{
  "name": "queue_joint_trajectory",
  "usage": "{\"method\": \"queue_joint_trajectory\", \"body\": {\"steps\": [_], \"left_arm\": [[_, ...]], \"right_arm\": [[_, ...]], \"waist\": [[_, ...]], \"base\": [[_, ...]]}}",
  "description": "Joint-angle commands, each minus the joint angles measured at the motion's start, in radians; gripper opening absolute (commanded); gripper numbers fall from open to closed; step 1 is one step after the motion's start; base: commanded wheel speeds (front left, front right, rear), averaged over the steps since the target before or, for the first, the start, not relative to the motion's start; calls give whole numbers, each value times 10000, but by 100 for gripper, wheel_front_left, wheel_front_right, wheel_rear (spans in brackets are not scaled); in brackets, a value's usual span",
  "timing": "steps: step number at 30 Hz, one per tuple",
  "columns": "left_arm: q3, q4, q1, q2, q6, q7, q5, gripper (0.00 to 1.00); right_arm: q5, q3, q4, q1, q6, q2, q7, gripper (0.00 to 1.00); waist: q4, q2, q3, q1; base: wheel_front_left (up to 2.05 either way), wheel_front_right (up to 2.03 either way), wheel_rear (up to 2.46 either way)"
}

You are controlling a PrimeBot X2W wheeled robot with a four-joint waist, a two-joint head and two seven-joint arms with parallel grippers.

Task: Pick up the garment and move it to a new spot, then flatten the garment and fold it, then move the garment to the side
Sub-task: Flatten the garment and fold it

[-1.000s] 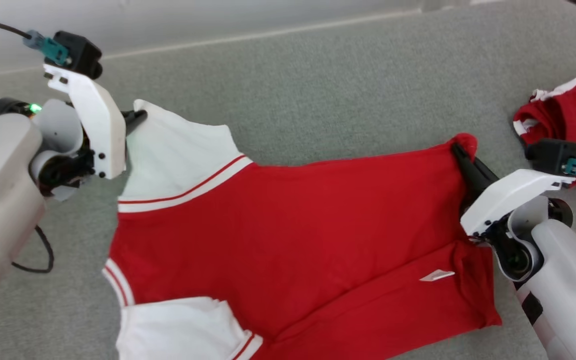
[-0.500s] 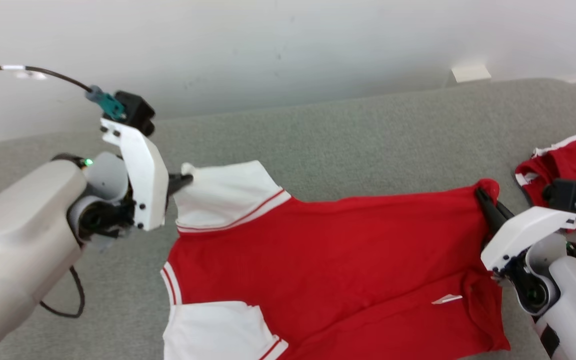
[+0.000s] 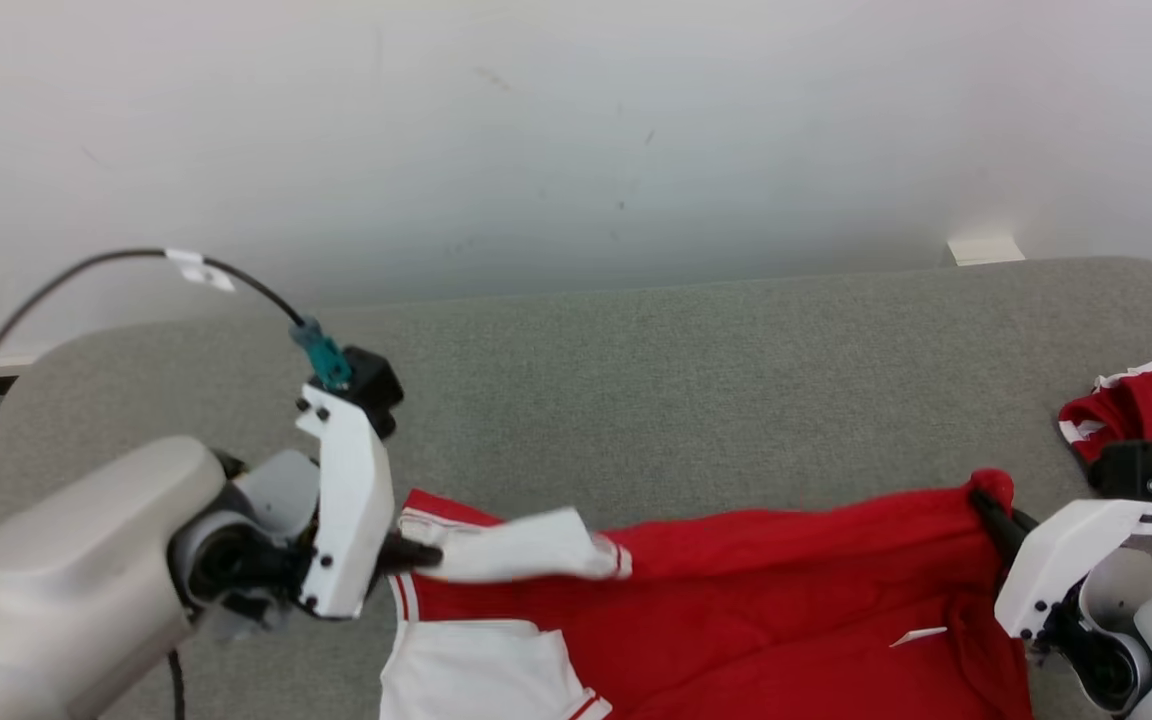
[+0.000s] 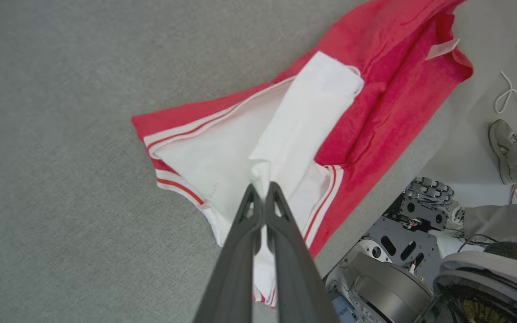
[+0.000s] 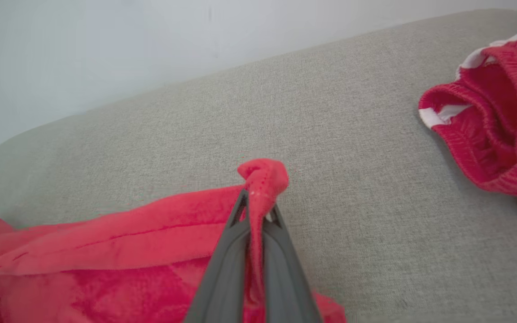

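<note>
Fingers (image 4: 240, 251) of the left gripper (image 4: 262, 190) are pinched tight on the white sleeve (image 4: 312, 103) of the red-and-white fabric jersey (image 3: 786, 600). The right gripper (image 5: 258, 202) clamps its red hem corner. Within 1 second both drew that far edge toward the grey cushion's (image 3: 686, 400) near edge, so folding has probably begun.

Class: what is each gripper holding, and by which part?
Both hold the shirt: left gripper by a white sleeve, right gripper by a red corner.

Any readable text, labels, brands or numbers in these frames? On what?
No text can be read.
White tag on the red garment: too small and blurred to read.
White cable flag: blurred, no legible print.
</note>
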Motion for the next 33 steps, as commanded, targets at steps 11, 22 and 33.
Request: {"method": "queue_joint_trajectory", "body": {"steps": [11,22,33], "left_arm": [[-33,-589,1321,97,18,623,-208,0],[-39,-373,2056,-76,18,722,-370,100],[138,-194,1904,84,18,-214,-1,100]], "right_arm": [[234,356,-732,836,-24,-537,1320,0],[-69,268,-890,1275,-22,-644,2099,100],[-322,-546,-1657,1649,-22,-1060,1662,100]], "waist": [[-58,0,-41,2],[-159,0,-87,2],[-7,0,-321,2]], "base": [[0,0,0],[0,0,0],[0,0,0]]}}
